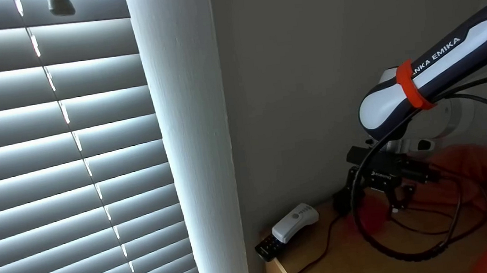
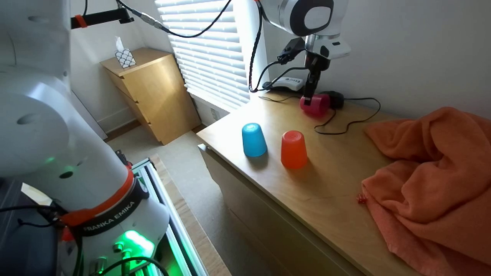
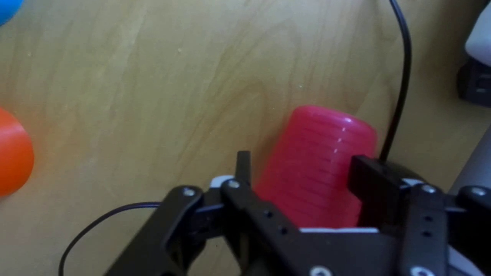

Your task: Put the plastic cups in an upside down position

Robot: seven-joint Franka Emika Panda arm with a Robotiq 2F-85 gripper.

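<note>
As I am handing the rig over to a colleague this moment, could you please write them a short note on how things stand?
Pincer: the pincer is part open above the pink cup, which it is not holding.
Where things are: the pink cup lies on its side on the wooden top; the blue cup and the orange cup stand there apart from each other.
Done: blue and orange are upside down, narrow ends up.
Left: turn the pink cup rim down and release it. A black cable runs close by, so it may be worth steering clear.

Arm (image 1: pixel 448 60) extended, wrist (image 2: pixel 326 44) angled downward, fingers (image 3: pixel 372 188) part open
</note>
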